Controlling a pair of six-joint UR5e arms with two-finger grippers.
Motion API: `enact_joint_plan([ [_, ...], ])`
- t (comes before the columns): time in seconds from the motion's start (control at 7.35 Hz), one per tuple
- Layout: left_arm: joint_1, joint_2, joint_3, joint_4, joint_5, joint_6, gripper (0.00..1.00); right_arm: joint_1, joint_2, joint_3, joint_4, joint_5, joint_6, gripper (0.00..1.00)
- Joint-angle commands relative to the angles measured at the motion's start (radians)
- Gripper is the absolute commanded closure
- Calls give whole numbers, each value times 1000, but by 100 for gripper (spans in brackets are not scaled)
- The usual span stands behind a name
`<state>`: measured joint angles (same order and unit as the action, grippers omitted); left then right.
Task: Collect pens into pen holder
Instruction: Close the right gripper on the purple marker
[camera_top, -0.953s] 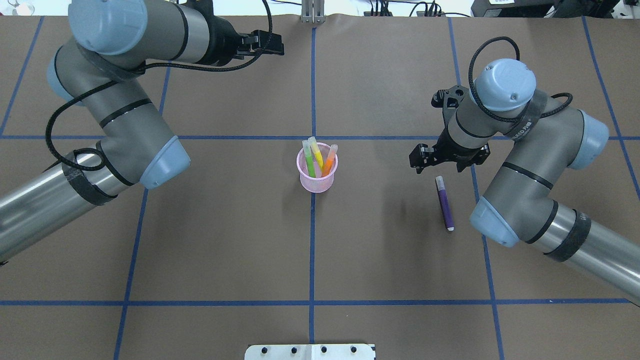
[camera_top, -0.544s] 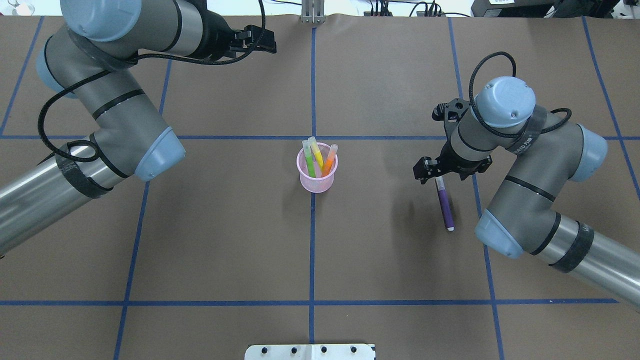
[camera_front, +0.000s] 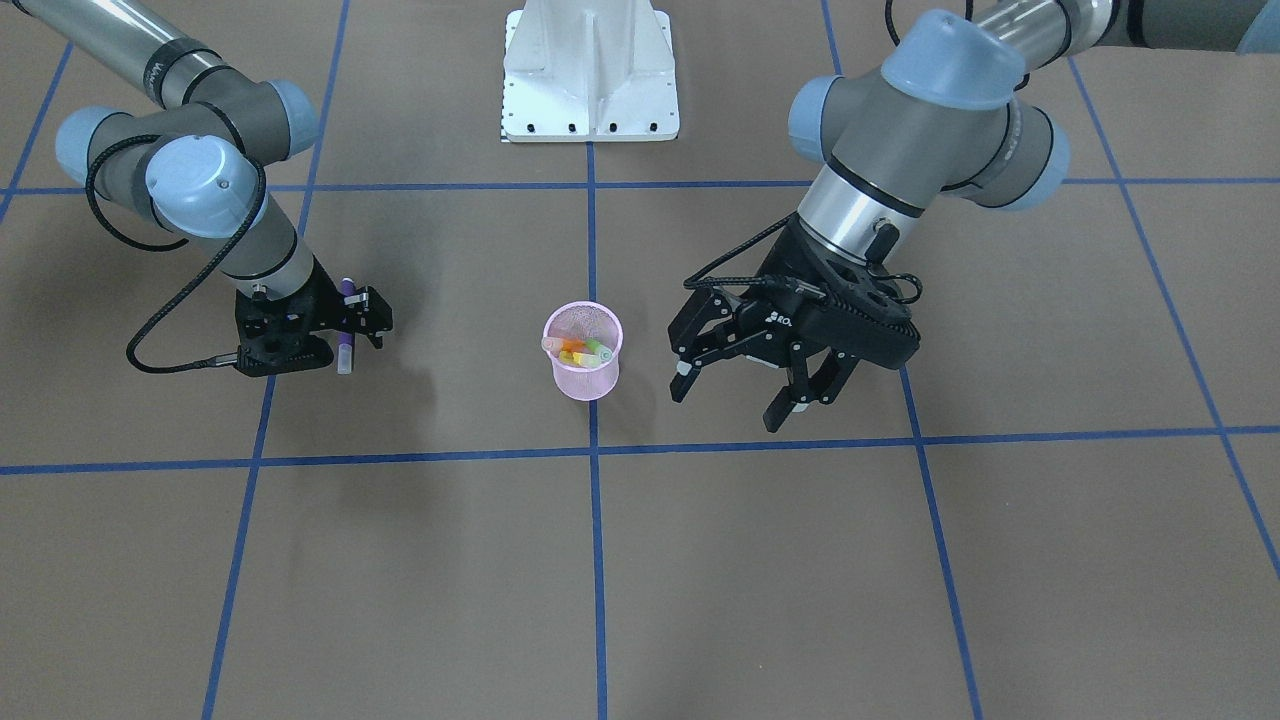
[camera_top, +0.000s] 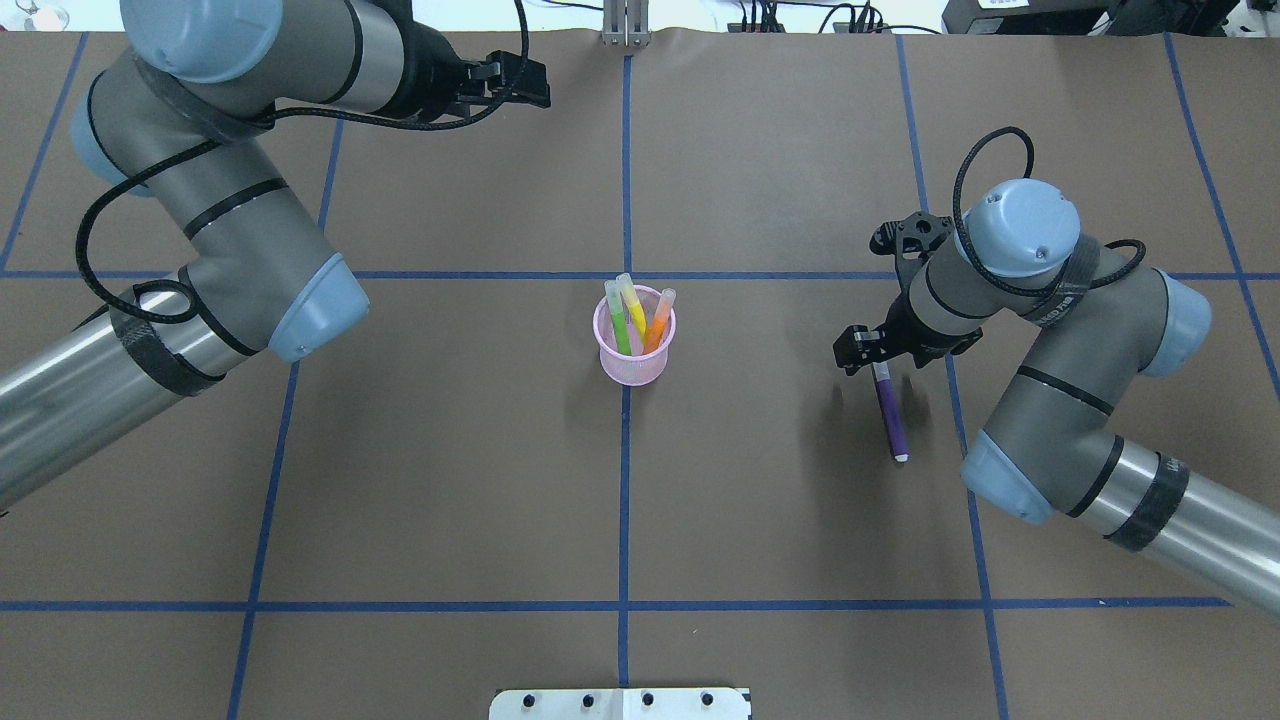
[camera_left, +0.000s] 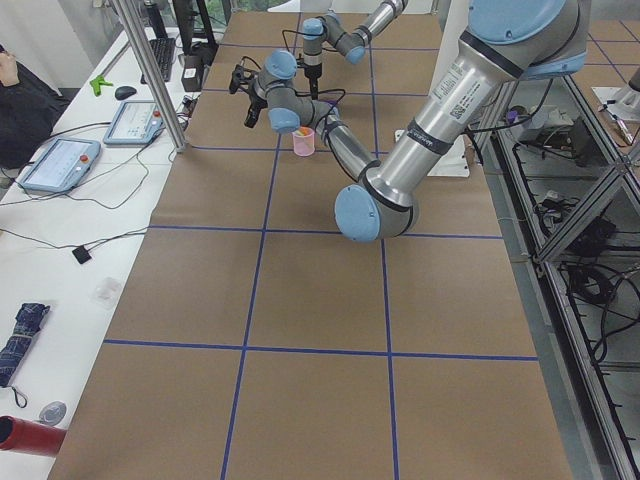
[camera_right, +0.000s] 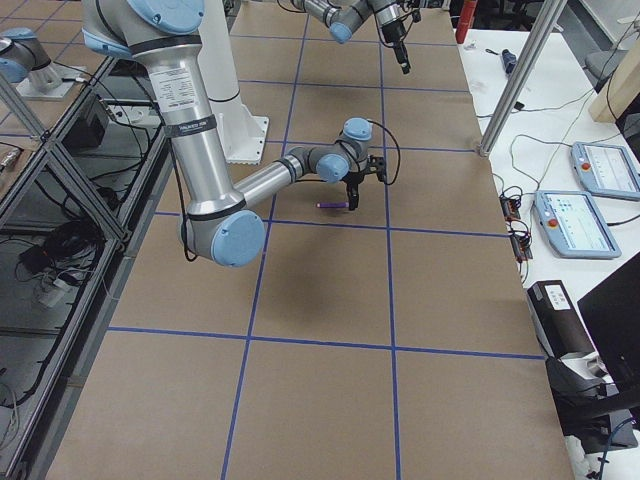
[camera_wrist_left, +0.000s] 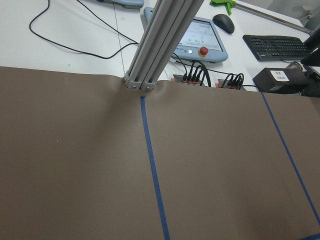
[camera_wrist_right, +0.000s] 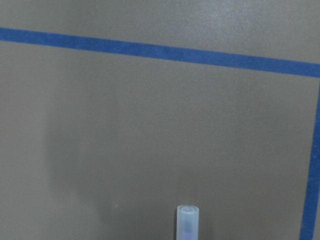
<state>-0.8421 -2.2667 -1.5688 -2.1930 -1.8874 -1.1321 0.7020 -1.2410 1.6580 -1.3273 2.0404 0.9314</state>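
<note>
Purple pen (camera_top: 891, 415), slim cylinder, right tool (camera_top: 880, 360) spread above translucent cap (camera_wrist_right: 188, 220), left tool (camera_front: 728, 392) spread, empty.

Wire-mesh pen holder (camera_top: 631, 370), matt paper tabletop (camera_top: 450, 450)

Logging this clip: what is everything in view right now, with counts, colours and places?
pen holder: one, pink mesh, upright at the table's centre
pens inside it: three, green pen, yellow pen, orange pen, leaning
purple pen: one, flat on the table, robot's right side
table cover: one, brown
tape lines: several, blue, a grid
base plate: one, white, robot's edge
left tool: one, black, open, empty, over the far left
right tool: one, black, open, astride the purple pen's cap end
</note>
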Motion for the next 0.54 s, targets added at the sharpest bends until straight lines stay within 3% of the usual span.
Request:
enact_joint_plan([
  [0.0, 0, 1, 3, -1, -1, 0, 1, -6, 2, -18, 3, 0, 21, 19],
  [0.41, 0, 1, 4, -1, -1, 0, 1, -7, 3, -15, 0, 7, 93, 19],
])
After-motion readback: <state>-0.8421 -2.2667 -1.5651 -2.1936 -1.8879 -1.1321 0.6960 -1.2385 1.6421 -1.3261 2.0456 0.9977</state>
